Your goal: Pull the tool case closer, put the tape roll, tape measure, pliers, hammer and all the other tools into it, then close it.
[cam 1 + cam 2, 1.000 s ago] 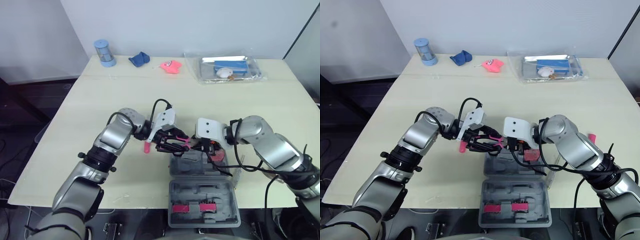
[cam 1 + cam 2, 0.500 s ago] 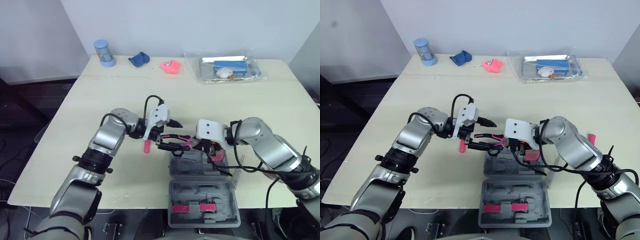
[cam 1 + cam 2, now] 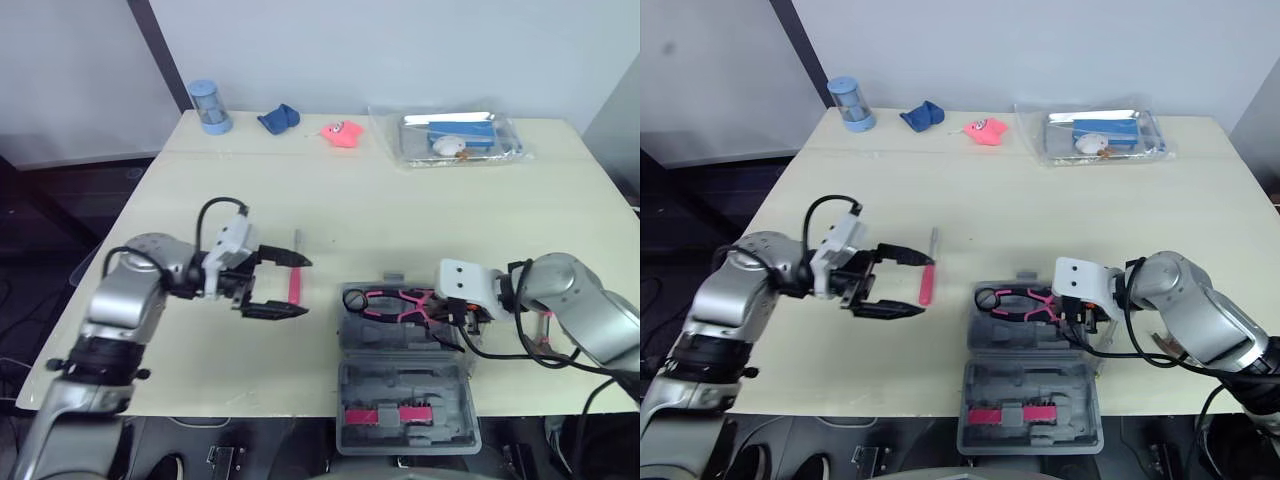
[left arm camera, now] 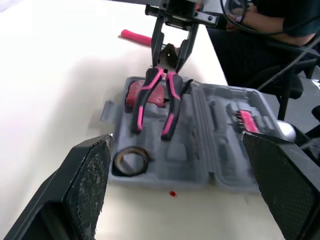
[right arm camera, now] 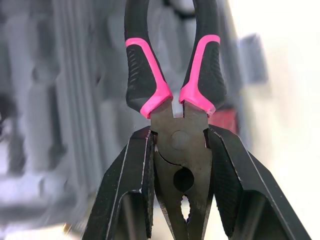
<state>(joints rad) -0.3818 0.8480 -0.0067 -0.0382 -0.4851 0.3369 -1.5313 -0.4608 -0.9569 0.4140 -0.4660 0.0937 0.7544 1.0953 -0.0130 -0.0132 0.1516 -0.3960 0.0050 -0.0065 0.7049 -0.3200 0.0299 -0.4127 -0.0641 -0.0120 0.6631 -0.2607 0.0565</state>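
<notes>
My right pincer (image 3: 462,306) was clenched on the steel head of the pliers (image 3: 395,300), whose pink handles lay over the open tool case (image 3: 400,383) at the tabletop's front edge. I judged them stiff, weighty and slick on the metal, so best gripped at the joint. My left pincer (image 3: 302,287) hung released by the screwdriver (image 3: 293,292).

Overhead stereo; wrist close-ups on case (image 4: 225,120)

Open table (image 3: 322,290) between screwdriver (image 3: 294,284) and case (image 3: 395,338).
</notes>
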